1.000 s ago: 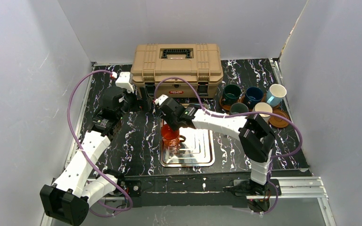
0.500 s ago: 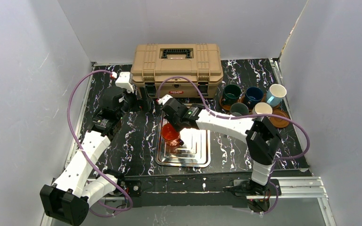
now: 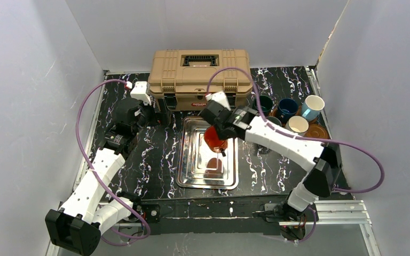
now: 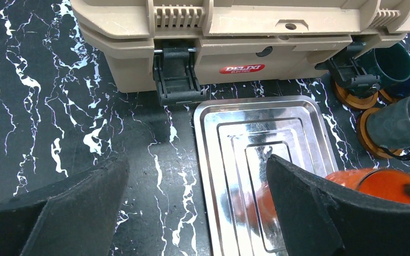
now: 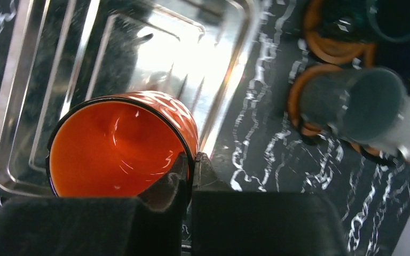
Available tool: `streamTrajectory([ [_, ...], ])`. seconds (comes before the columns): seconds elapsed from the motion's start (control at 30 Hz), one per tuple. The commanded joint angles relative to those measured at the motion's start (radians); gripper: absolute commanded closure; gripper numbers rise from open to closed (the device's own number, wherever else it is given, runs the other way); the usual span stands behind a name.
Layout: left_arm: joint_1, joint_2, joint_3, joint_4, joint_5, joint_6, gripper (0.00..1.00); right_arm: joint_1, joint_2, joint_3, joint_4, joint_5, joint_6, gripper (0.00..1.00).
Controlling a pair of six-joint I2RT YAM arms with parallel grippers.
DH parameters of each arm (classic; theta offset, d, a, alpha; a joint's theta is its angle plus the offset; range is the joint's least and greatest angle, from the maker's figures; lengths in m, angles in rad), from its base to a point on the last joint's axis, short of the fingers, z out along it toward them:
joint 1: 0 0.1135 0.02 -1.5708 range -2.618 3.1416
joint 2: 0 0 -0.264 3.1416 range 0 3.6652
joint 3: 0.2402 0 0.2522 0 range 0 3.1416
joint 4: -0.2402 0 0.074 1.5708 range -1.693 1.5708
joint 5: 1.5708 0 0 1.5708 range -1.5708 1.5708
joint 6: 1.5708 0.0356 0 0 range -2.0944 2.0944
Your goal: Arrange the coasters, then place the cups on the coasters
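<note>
My right gripper (image 5: pixel 191 162) is clenched on the rim of the orange cup (image 5: pixel 120 149), one finger inside the wall and one outside. The cup hangs tilted above the steel tray (image 3: pixel 192 160), lifted off it. The other cups (image 3: pixel 298 125) are grouped with the coasters (image 3: pixel 318 133) on the desk right of the tray. My left gripper (image 4: pixel 196 162) is spread wide and grasps nothing, just beyond the tray's far-left corner.

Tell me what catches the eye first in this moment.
The bright orange cup stands out, pinched at its rim by the right tool and hanging tilted over the shiny steel tray in the middle. Behind it sits a tan toolbox; to its right, the other cups cluster on brown coasters.
</note>
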State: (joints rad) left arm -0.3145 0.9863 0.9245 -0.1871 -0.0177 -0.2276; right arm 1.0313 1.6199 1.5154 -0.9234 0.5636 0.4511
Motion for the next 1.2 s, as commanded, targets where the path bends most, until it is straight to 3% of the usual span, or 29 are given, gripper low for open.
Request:
streamTrajectory([
  [0.0, -0.002, -0.021, -0.009, 0.003, -0.008, 0.01, 0.02, -0.146, -0.132, 0.109, -0.187, 0.114, 0.148, 0.99],
  [0.13, -0.003, -0.025, -0.009, 0.002, -0.01, 0.011, 0.02, -0.34, -0.225, 0.103, -0.186, 0.079, 0.123, 0.99],
  [0.37, -0.003, -0.027, -0.001, -0.003, -0.001, 0.004, 0.02, -0.627, -0.304, 0.134, -0.211, 0.161, 0.113, 0.99],
  [0.53, -0.003, -0.032, -0.001, -0.004, -0.007, 0.007, 0.02, -0.828, -0.345, 0.107, -0.144, 0.129, 0.117, 0.99],
  [0.8, -0.014, -0.034, 0.003, -0.012, -0.025, 0.02, 0.02, -1.226, -0.367, -0.038, 0.033, -0.14, 0.175, 0.99],
  [1.0, -0.035, -0.03, 0.009, -0.02, -0.041, 0.033, 0.02, -1.392, -0.352, -0.121, 0.129, -0.207, 0.22, 0.99],
  [1.17, -0.049, -0.021, 0.016, -0.027, -0.054, 0.044, 0.02, -1.459, -0.315, -0.181, 0.189, -0.228, 0.235, 0.99],
])
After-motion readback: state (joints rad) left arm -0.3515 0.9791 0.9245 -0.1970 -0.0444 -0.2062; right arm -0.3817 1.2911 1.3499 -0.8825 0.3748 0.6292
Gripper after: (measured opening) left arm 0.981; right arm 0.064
